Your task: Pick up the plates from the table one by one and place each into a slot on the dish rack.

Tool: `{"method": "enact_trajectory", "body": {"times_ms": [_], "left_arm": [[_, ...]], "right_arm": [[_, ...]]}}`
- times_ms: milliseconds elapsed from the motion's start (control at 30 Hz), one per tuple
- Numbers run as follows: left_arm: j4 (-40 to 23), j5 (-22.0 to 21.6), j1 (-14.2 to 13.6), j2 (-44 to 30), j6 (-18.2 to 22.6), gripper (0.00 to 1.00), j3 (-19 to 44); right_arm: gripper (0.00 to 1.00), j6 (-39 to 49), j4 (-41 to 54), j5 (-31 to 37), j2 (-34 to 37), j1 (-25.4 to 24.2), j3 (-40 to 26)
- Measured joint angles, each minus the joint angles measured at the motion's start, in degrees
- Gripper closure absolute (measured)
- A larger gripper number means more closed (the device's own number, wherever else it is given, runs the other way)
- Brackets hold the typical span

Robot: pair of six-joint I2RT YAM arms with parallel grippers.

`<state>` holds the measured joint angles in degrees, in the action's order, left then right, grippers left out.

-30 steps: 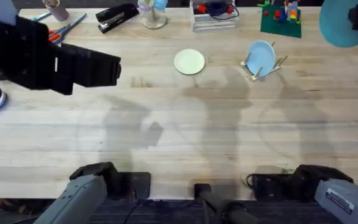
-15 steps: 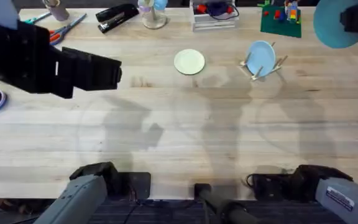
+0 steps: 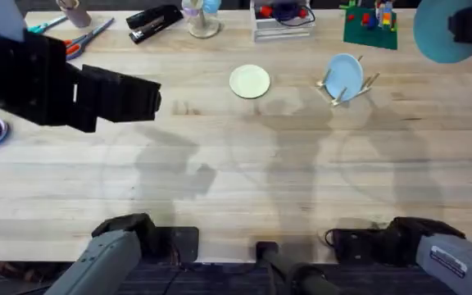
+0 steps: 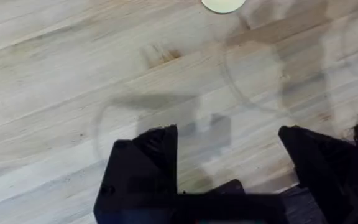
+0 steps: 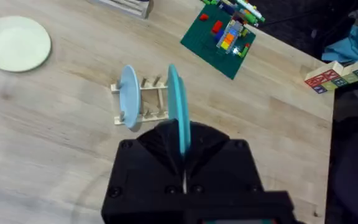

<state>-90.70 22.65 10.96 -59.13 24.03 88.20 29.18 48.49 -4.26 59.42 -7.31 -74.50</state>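
Right end effector [image 5: 182,152] clamped on teal plate [image 5: 178,106] edge-on above dish rack [image 5: 146,99]; left end effector [image 4: 229,146] fingers apart, idle; cream plate [image 3: 249,81] flat on worktop [image 3: 236,188], likely light, stiff, slick—grip by rim.

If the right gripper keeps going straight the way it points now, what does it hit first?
Probably the dish rack: the right gripper, shut on the teal plate held edge-on, points at the rack, which already holds a light-blue plate. Depth is unclear; bare table may come first.

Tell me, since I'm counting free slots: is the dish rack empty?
No. A light-blue plate stands upright in the dish rack; remaining pegs look free.
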Motion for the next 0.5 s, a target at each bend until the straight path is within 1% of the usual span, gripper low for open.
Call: {"method": "enact_trajectory", "body": {"times_ms": [333, 500], "left_arm": [[0.0, 0.0, 0.0, 0.0, 0.0, 0.006, 0.0], [0.0, 0.0, 0.0, 0.0, 0.0, 0.008, 0.0]], "right_arm": [[0.973, 0.97, -0.02, 0.0, 0.08, 0.0, 0.0], [0.973, 1.34, -0.02, 0.01, 1.8, 0.0, 0.0]]}}
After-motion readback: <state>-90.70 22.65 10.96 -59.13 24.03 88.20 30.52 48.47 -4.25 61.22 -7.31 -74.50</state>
